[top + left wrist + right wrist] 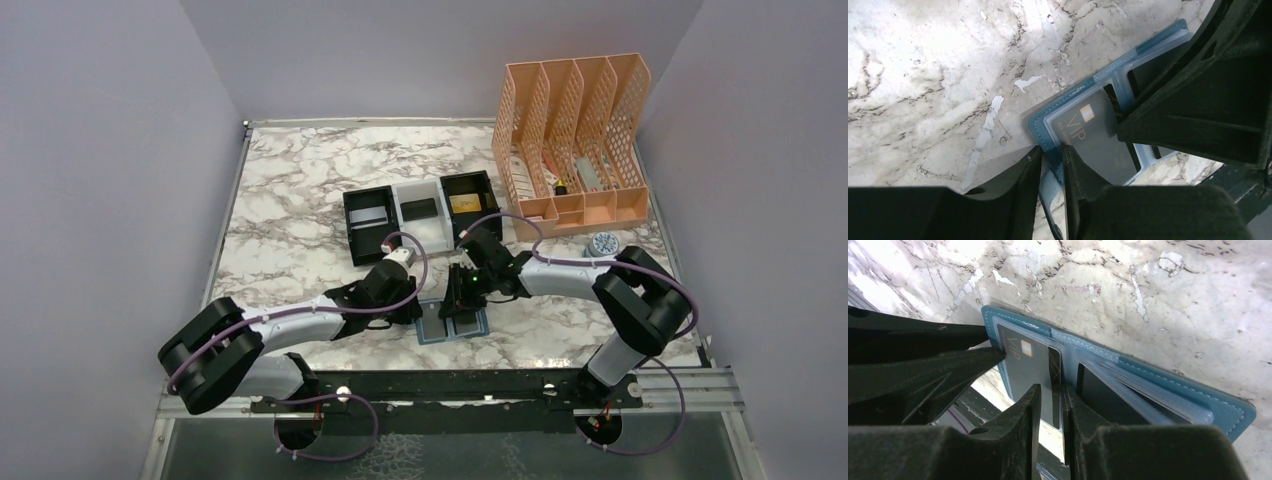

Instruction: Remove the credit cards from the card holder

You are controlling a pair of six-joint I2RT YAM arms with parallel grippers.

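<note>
Now, axis: teal-blue bifold card holder (1168, 382) lies open, 9-to-3.
Left gripper (1052, 150): narrow, pinching its 9 o'clock edge.
Right gripper (1052, 387): narrow, astride dark plastic cards (1023, 370); grip unclear.

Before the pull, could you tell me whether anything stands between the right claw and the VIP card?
Nothing visible does: the right claw straddles an edge of the VIP card in the open card holder.

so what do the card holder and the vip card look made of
Card holder: probably faux leather, teal, matte and grained, stitched along its edge; clear glossy plastic pockets inside. VIP card: likely stiff plastic, dark grey, smooth, with printed lettering.
</note>
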